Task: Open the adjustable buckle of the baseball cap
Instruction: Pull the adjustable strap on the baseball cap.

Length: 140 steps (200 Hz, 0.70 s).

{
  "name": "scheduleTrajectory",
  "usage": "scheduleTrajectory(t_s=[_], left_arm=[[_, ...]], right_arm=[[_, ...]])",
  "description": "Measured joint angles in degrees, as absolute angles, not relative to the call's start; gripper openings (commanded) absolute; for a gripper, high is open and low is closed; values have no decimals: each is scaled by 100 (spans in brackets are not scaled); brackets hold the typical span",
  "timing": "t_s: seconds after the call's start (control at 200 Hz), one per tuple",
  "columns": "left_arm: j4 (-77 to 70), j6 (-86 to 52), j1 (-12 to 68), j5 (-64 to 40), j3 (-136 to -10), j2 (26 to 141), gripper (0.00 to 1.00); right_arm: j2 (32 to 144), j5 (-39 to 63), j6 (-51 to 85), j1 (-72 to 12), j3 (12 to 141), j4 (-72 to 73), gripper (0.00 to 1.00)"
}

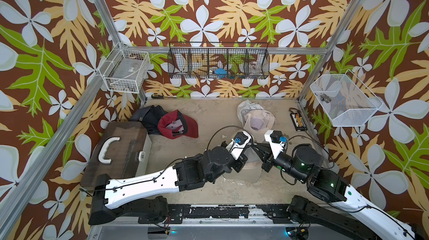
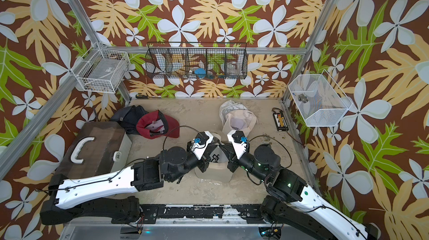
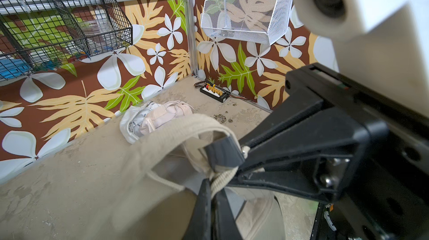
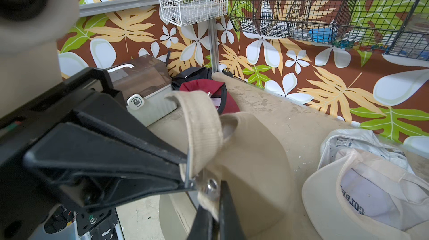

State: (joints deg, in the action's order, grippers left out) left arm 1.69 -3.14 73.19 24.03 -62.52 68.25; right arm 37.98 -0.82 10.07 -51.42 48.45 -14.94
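Observation:
A tan baseball cap (image 1: 246, 172) (image 2: 216, 171) is held up above mid-table between both arms, its back opening raised. Its tan strap (image 4: 202, 120) arches up in a loop. My left gripper (image 3: 214, 185) (image 2: 214, 147) is shut on the ribbed strap (image 3: 224, 177) beside the opening. My right gripper (image 4: 217, 194) (image 2: 224, 147) is shut on the strap end, right at the metal buckle (image 4: 210, 186). The two grippers' tips nearly touch over the cap's back. In both top views the wrist cameras hide the buckle.
A red cap (image 1: 178, 125) and a black cap (image 1: 151, 115) lie back left, next to a handled box (image 1: 118, 150). White caps (image 1: 255, 115) are piled just behind the grippers. A connector board (image 1: 298, 121) lies at the right edge. Wire baskets (image 1: 218, 62) hang on the walls.

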Motion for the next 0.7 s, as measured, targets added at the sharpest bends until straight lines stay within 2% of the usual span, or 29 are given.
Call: scheduleTrajectory(t_s=[0.325,0.52,0.701], left_arm=[[397,-316,7319,2346,-6366,6820,0],[607,-316,7319,2335,-6519,6875,0],[768,-318,7319,2213,-6591,6952,0]], right_arm=[[3839,-154,886,-5144,4842,-1573,0],[3959,-154,805,-5172,4858,-1653,11],[4036,-165,668,-5266,4936,-1758,16]])
